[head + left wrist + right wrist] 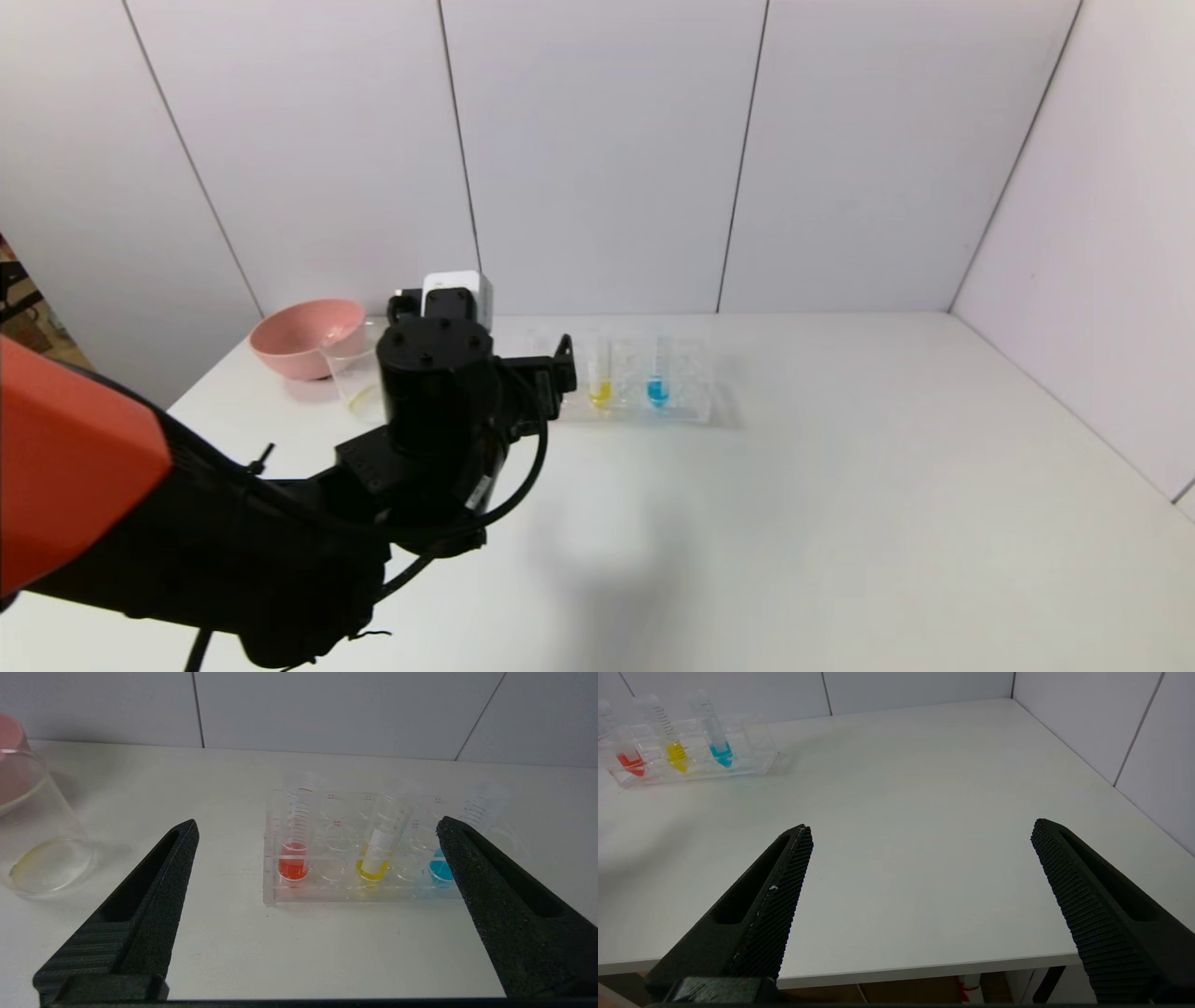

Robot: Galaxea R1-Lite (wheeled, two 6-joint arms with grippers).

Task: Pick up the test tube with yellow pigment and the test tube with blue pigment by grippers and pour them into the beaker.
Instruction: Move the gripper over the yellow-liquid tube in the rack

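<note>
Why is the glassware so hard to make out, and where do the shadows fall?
Head view: the left arm throws a soft shadow on the table; the beaker almost vanishes against white. Left wrist view: the beaker looks smeared, and the tube rack is faint. Right wrist view: a dim shadow darkens the table near the rack.
</note>
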